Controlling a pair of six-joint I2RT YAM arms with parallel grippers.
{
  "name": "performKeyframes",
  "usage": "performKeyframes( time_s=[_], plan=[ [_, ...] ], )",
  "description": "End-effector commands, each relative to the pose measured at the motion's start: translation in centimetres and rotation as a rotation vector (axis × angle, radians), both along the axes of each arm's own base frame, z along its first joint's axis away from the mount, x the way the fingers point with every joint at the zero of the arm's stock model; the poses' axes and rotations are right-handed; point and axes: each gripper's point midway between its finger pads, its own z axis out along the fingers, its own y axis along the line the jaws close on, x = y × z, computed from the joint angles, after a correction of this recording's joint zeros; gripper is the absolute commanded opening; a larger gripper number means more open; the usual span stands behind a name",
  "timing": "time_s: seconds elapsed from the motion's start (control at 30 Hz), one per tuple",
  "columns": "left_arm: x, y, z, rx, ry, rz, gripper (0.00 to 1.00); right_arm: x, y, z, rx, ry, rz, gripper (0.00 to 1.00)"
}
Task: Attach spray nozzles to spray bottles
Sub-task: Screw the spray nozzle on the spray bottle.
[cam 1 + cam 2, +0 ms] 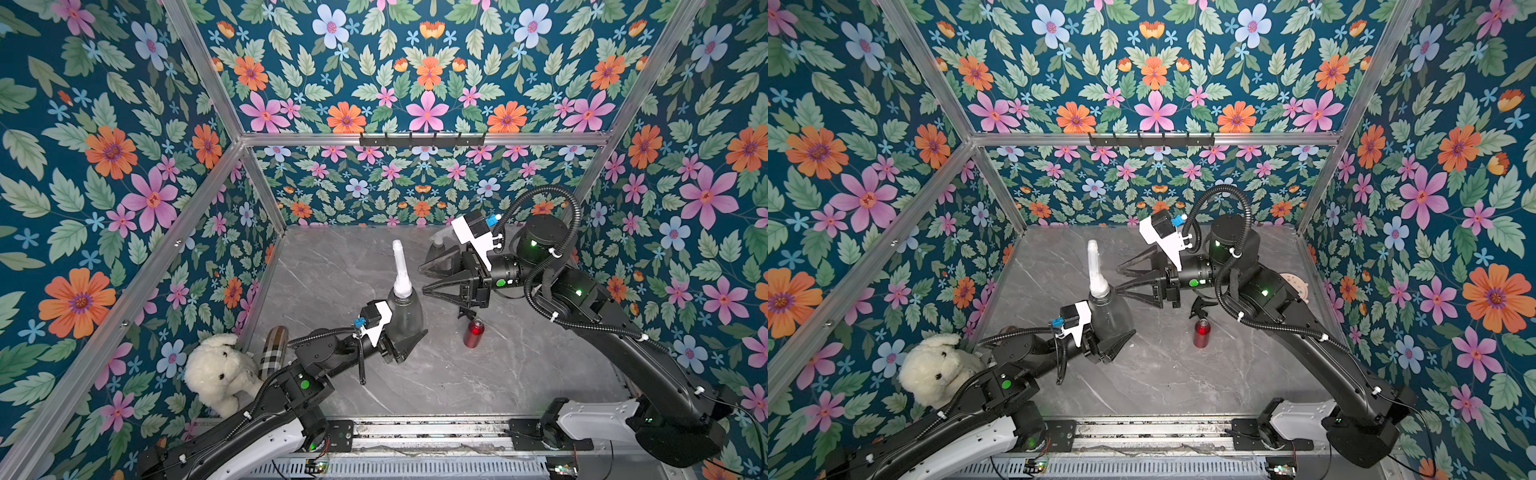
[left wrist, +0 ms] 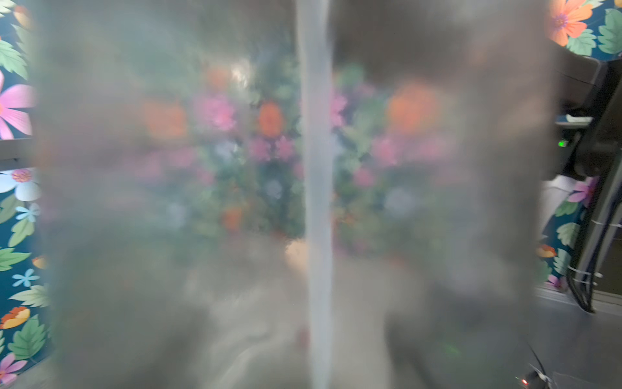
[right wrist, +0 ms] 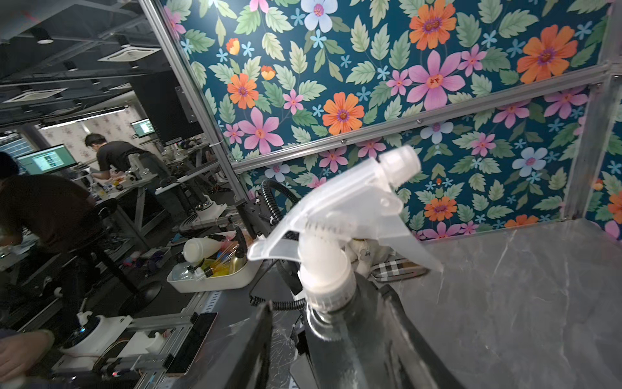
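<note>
A smoky-grey spray bottle (image 1: 405, 318) (image 1: 1109, 316) stands upright mid-table with my left gripper (image 1: 411, 328) shut on its body. It fills the left wrist view, where the dip tube (image 2: 316, 202) runs down its middle. A clear spray nozzle (image 1: 401, 270) (image 3: 343, 215) sits on its neck. My right gripper (image 1: 422, 280) (image 3: 328, 303) is open, its fingertips just short of the neck. Behind it a second grey bottle (image 1: 438, 249) is partly hidden. The red bottle (image 1: 473, 332) stands upright, with the black nozzle (image 1: 467, 311) lying beside it.
A white plush toy (image 1: 220, 374) and a plaid case (image 1: 274, 353) lie at the table's left edge. A beige disc (image 1: 1296, 286) shows behind the right arm. Floral walls close in three sides, and a hook rail (image 1: 422, 139) hangs on the back wall.
</note>
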Motion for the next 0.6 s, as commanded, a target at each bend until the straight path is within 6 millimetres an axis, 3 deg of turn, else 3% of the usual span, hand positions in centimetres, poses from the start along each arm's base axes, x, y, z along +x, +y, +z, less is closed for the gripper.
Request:
performKeyframes(
  time_s=[0.0,0.27,0.57],
  plan=[
    [-0.7,-0.2,0.7,-0.019,-0.011,-0.038,0.0,-1.1,0.1,-0.1,-0.011,-0.016,0.088,0.5],
    [-0.8,-0.4,0.5,-0.01,-0.01,-0.054,0.0,-0.1,0.8,-0.4,-0.029,-0.016,0.051,0.48],
    [-0.7,-0.6,0.4,-0.001,-0.008,-0.058,0.0,-0.7,2.1,-1.1,-0.075,-0.036,0.065,0.44]
  ],
)
